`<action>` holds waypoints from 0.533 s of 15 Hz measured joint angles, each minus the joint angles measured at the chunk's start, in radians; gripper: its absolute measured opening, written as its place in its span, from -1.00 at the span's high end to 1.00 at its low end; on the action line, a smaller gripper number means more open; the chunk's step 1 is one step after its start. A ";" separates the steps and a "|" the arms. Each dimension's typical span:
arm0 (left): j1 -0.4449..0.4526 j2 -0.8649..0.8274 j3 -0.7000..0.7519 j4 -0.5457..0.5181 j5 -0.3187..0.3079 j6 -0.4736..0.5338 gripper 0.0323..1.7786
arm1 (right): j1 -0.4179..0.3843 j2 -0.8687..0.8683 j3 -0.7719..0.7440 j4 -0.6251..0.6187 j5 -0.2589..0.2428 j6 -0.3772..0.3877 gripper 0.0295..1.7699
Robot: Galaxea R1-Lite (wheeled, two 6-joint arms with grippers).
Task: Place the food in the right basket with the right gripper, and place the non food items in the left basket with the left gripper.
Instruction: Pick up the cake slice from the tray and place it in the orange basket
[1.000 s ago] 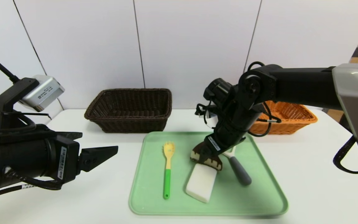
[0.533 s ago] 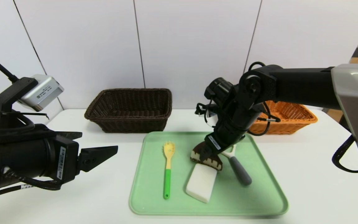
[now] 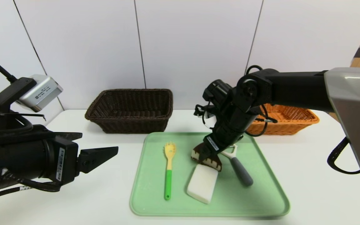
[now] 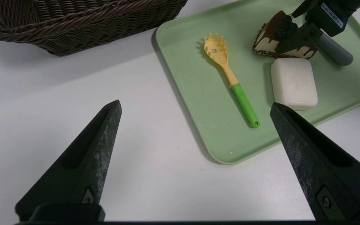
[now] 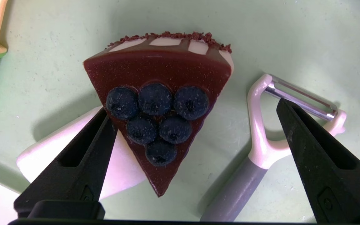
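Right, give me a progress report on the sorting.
Done: nothing; both baskets look empty, brown and orange. In hand: the right claw is open around the cake, not yet gripping. Left: cake, pasta spoon, soap and peeler, all on the tray. The left claw waits open beside it.

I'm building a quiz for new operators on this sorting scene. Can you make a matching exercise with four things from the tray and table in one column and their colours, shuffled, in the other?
Things:
1. pasta spoon
2. peeler
3. left basket
4. right basket

Colours:
A. orange
B. yellow head, green handle
C. dark brown
D. white head, grey handle

Pairs: 1-B, 2-D, 3-C, 4-A

For context, the right gripper is open above the cake slice on the green tray; the left gripper is open over the table.
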 joint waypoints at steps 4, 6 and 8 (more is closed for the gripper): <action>0.000 0.000 0.000 -0.001 -0.001 0.000 -0.90 | 0.015 0.004 -0.001 -0.002 -0.002 0.000 -0.92; 0.000 0.000 0.000 -0.002 -0.001 0.000 -0.90 | 0.031 0.005 -0.001 -0.008 -0.028 -0.002 -0.92; 0.000 0.000 0.001 -0.002 -0.001 0.000 -0.90 | 0.047 0.005 -0.001 -0.021 -0.043 -0.001 -0.92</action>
